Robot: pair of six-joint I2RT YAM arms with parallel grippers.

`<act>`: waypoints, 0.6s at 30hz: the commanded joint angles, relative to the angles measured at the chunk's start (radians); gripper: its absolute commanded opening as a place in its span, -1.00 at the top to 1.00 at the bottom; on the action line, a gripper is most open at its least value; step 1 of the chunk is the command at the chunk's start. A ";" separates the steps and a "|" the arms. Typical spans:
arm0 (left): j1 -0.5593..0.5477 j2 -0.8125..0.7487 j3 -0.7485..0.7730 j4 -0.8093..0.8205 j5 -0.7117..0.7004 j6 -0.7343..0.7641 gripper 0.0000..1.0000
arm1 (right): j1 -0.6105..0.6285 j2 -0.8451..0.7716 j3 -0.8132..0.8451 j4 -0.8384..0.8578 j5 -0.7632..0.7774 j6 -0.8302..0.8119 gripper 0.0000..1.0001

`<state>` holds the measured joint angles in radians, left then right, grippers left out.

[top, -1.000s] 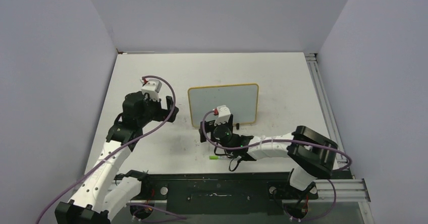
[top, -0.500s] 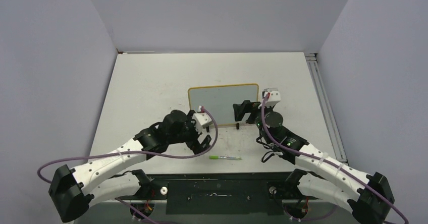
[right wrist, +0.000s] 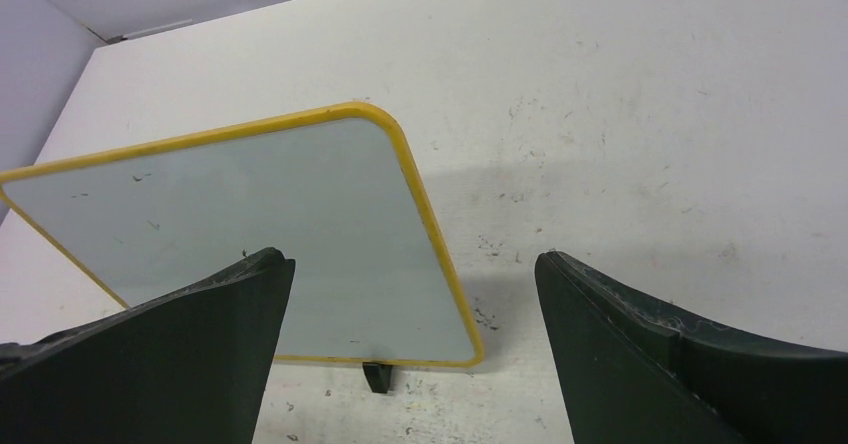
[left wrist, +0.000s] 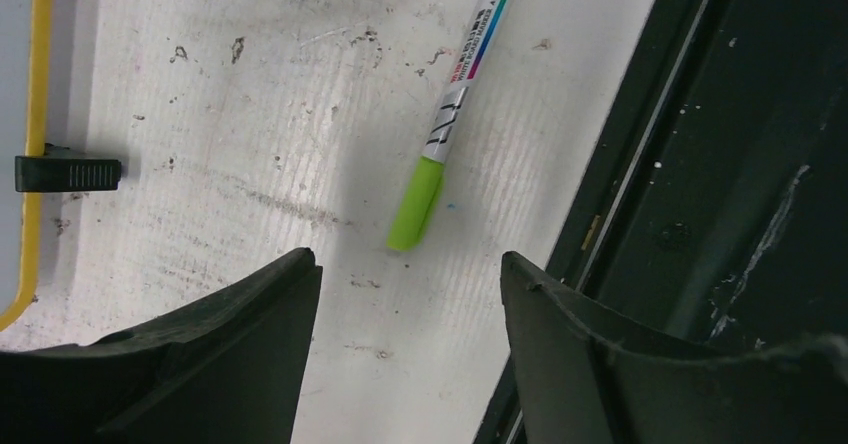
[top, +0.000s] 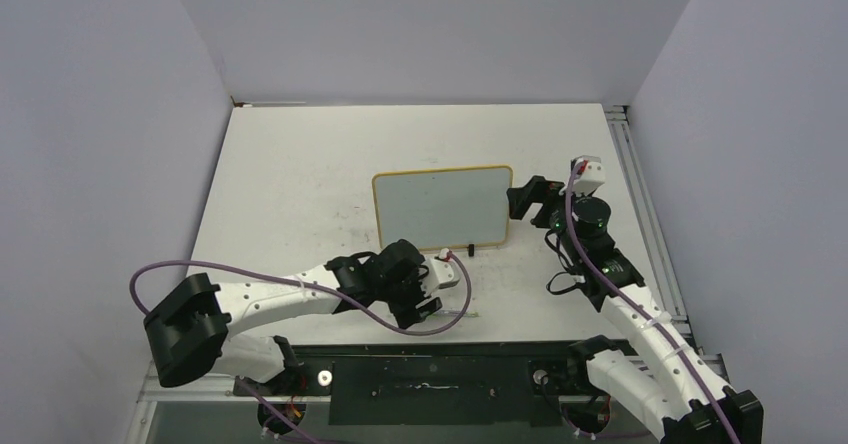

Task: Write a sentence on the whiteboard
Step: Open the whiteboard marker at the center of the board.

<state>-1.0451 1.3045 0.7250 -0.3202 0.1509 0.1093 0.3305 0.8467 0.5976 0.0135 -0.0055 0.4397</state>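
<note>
Reaching for the pen is the step in hand: the left gripper is hovering low over the tabletop, its jaws parted with nothing between them. The green-capped whiteboard marker is lying just ahead of them, beside the dark strip at the near edge, with its cap end pointing toward the jaws.

The whiteboard is resting on its small black feet near the middle of the tabletop, apart from the marker. Its face is showing no writing, so the sentence is not yet begun. The right gripper is hanging just beside the board's right edge, jaws spread wide and grasping nothing.

Next, by my judgement, the left jaws are needing to move forward and down to straddle the marker's barrel crosswise, then clench. The cap is looking seated, so uncapping is probably calling for the right arm's help.
</note>
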 commanded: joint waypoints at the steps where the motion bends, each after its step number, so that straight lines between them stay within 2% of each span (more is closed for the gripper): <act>1: -0.028 0.041 0.064 0.024 -0.091 0.044 -0.23 | -0.018 -0.030 0.012 0.014 -0.076 0.007 -0.92; 6: -0.058 0.109 0.097 0.016 -0.106 0.048 -0.04 | -0.025 -0.036 0.029 -0.010 -0.077 -0.006 -0.92; 12: -0.060 0.146 0.117 0.007 -0.065 0.035 -0.01 | -0.032 -0.068 0.029 -0.049 -0.065 -0.010 -0.91; 18: -0.067 0.204 0.155 -0.021 -0.123 0.020 0.10 | -0.035 -0.069 0.024 -0.055 -0.063 -0.001 -0.91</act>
<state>-1.1034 1.4754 0.8139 -0.3264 0.0555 0.1387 0.3061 0.7895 0.5976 -0.0517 -0.0681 0.4374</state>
